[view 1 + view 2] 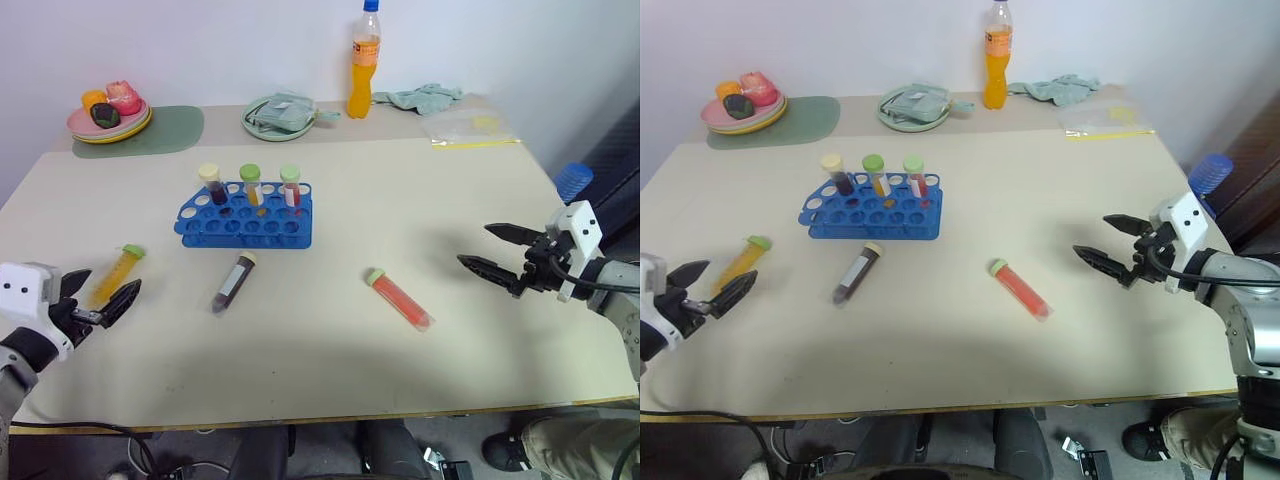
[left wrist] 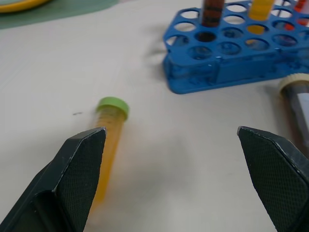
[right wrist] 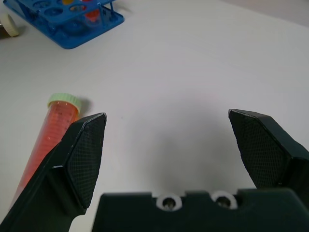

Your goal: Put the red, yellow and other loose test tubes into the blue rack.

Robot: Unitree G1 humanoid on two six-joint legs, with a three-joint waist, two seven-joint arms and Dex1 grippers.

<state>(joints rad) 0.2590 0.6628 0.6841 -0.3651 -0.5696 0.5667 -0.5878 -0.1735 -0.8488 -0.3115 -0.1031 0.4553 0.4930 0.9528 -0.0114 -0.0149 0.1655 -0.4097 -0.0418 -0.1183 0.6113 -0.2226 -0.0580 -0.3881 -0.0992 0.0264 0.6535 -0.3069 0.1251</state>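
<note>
The blue rack (image 1: 245, 225) stands left of the table's middle, with three capped tubes upright in its back row. Three loose test tubes lie on the table. A yellow one (image 1: 118, 270) lies at the left, a dark maroon one (image 1: 232, 283) in front of the rack, and a red-orange one (image 1: 400, 298) right of centre. My left gripper (image 1: 112, 282) hovers open just short of the yellow tube (image 2: 110, 130), holding nothing. My right gripper (image 1: 474, 245) hangs open and empty to the right of the red-orange tube (image 3: 53, 130), pointing toward it.
At the back stand a tall orange drink bottle (image 1: 364, 65), a green plate (image 1: 252, 122) holding a cloth, a plate of toy food (image 1: 108, 125) on a green mat (image 1: 175, 130), a rag (image 1: 425, 97) and a plastic bag (image 1: 470, 127). A blue cap (image 1: 573, 180) shows past the right edge.
</note>
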